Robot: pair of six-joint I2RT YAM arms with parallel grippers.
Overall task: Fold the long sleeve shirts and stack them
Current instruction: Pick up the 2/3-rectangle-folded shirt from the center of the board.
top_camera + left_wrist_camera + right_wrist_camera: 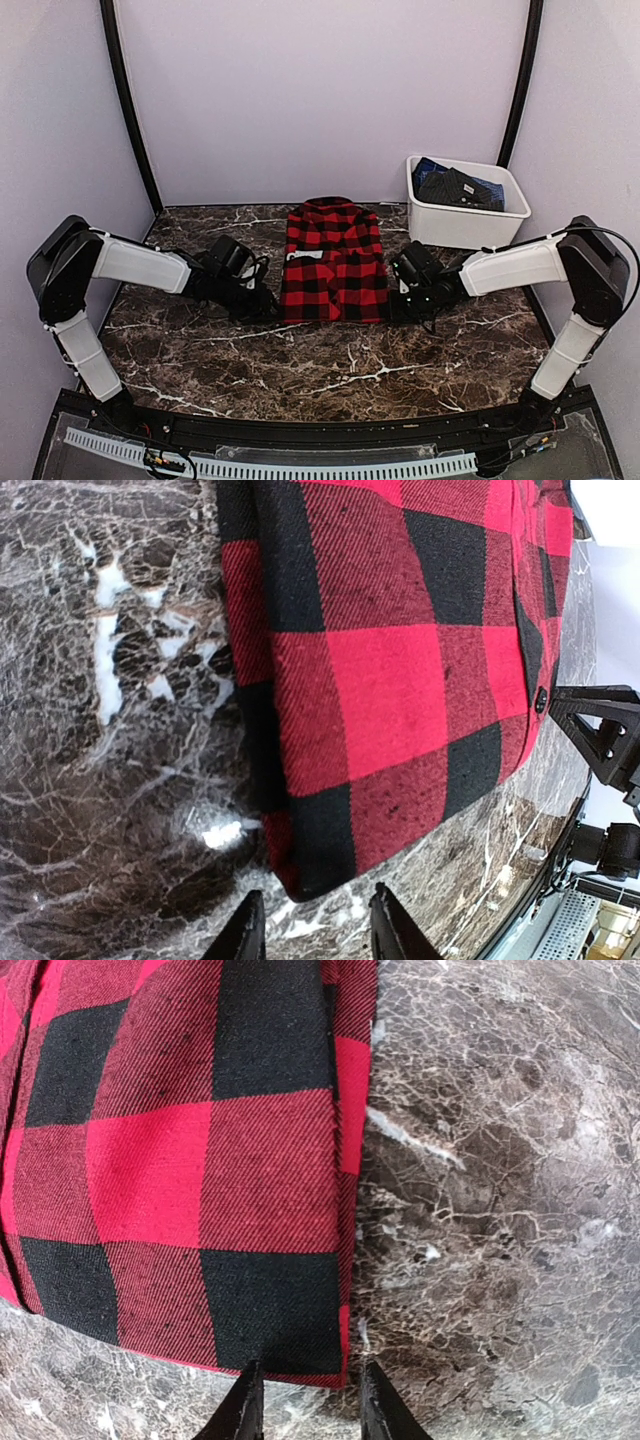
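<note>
While the red-and-black flannel shirt (pixel 333 265) lies mid-table on the marble table (pixel 300 370), already folded into a narrow rectangle with its collar far, we judge a crosswise fold and the stacking not yet done. The left gripper (pixel 316 895) and right gripper (pixel 309 1368) straddle its near corners, jaws partly open and clamping nothing. We cannot identify the dark garments (pixel 455 187) in the white tub (pixel 465 228), far right.

A dark brown marble-patterned desk (pixel 330 370) veined in white, glossy enough to catch small bright glints of light, sits inside plain, evenly lit pale lilac walls (pixel 320 90), with black curved poles (pixel 130 110) running up both back corners
</note>
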